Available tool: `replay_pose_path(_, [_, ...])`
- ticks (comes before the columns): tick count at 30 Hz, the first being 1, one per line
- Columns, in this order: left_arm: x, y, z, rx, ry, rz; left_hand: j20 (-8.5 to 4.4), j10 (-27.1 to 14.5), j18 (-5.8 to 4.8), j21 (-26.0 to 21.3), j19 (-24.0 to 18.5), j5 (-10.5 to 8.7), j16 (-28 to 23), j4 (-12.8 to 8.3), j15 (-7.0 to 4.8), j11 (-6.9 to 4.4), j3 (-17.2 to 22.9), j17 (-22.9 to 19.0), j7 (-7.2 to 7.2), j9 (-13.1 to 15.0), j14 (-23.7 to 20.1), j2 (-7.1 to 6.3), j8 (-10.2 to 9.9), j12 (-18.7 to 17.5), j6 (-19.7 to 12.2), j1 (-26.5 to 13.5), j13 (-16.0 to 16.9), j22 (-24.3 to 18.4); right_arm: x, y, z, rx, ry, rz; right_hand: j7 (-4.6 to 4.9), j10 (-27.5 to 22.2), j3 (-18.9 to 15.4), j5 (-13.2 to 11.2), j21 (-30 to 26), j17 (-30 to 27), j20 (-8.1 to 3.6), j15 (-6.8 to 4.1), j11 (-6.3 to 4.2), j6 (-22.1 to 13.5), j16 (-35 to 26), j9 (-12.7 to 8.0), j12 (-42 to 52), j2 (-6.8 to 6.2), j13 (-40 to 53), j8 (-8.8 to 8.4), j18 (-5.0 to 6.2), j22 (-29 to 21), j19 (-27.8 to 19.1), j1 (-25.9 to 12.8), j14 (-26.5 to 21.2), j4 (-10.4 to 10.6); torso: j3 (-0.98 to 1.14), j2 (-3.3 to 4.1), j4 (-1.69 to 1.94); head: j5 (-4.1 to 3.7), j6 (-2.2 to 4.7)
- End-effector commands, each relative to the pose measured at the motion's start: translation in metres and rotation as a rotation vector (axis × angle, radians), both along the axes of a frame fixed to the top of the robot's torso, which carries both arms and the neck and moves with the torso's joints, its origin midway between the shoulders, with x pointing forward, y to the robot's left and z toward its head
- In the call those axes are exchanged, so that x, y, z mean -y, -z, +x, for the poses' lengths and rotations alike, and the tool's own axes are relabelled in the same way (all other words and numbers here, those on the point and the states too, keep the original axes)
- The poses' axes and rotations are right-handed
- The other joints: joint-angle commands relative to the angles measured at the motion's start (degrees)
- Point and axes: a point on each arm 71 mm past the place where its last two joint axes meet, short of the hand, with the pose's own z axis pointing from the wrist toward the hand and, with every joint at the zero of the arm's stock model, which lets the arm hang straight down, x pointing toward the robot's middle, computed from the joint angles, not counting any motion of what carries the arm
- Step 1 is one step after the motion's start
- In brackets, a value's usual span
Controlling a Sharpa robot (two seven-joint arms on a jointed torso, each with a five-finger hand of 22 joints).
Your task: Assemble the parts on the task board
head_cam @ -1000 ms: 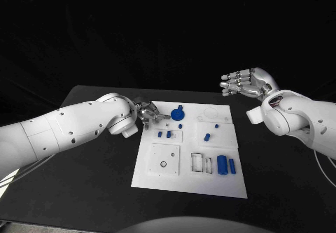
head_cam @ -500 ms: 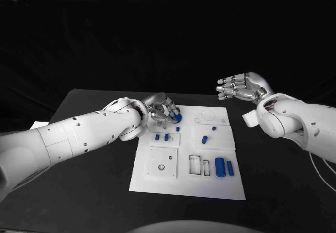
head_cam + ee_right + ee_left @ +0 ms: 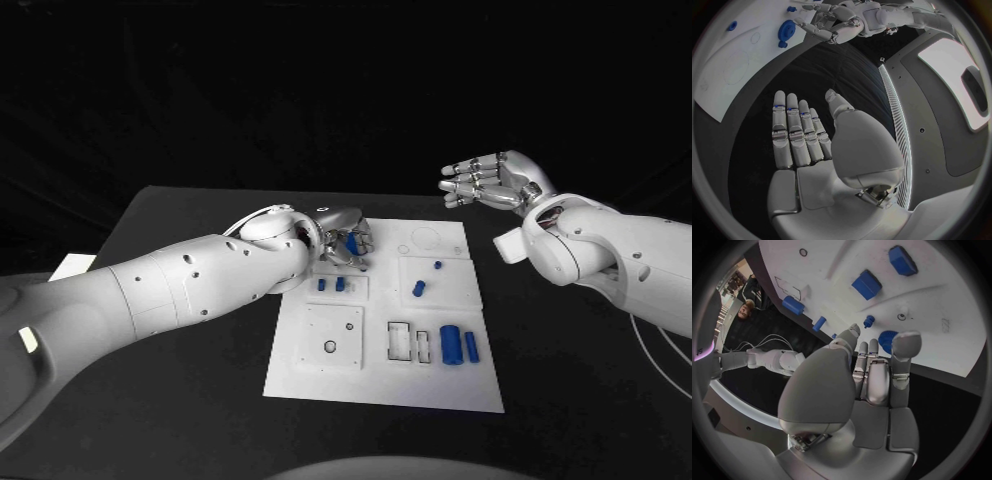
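Left hand [image 3: 343, 240] hovers at the task board's [image 3: 382, 385] far corner, fingers curled beside the blue round part [image 3: 887, 341], apparently lining up a grasp; nothing held. Right hand [image 3: 490, 180] is raised off the board, fingers apart, empty, likely keeping clear.

- The room was dark, but the white task board [image 3: 433, 300] looked bright.
- Light shone off the left hand [image 3: 873, 375] and the right hand [image 3: 807, 140].
- Straight edges near each hand bent in the round wrist views.
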Motion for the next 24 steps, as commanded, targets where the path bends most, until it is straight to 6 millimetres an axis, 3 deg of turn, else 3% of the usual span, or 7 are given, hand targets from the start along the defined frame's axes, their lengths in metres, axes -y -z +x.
replay_pose_path(1, [0.0049,0.0041,-0.0012,0.002,0.03,0.084,-0.48,0.7,-0.48,0.2,1.8,-0.16,-0.3,-0.1,-0.35,0.0,0.6,-0.4,-0.04,-0.3,2.1,0.02,-0.4,-0.8,0.7,-0.4,-0.6,0.1,-0.0026,0.0002,-0.0006,0.003,-0.022,-0.004,0.18,-0.2,0.0,0.2,-0.1,-0.1,0.31,-0.06,0.06,-0.1,-0.3,-0.1,0.1,0.27,-0.1,-0.33,0.37,-0.1,0.2,-0.4,-0.4,-0.2,-0.03,0.04,-0.01,-0.16,-0.14])
replay_pose_path(24, [0.0064,0.0098,0.0027,-0.017,-0.012,0.158,-0.5,4.6,-0.52,-0.2,1.9,-0.08,0.3,-1.2,-0.21,-0.1,5.4,-1.3,0.06,-1.7,2.1,0.45,-2.1,-4.4,3.4,0.2,-3.4,0.1,-0.0039,0.0002,-0.0006,0.003,-0.025,-0.004,0.18,-0.2,0.0,0.2,-0.1,-0.1,0.31,-0.06,0.06,-0.1,-0.3,-0.1,0.1,0.27,-0.1,-0.33,0.37,-0.1,0.2,-0.4,-0.4,-0.2,-0.05,-0.1,0.11,-0.28,-0.29])
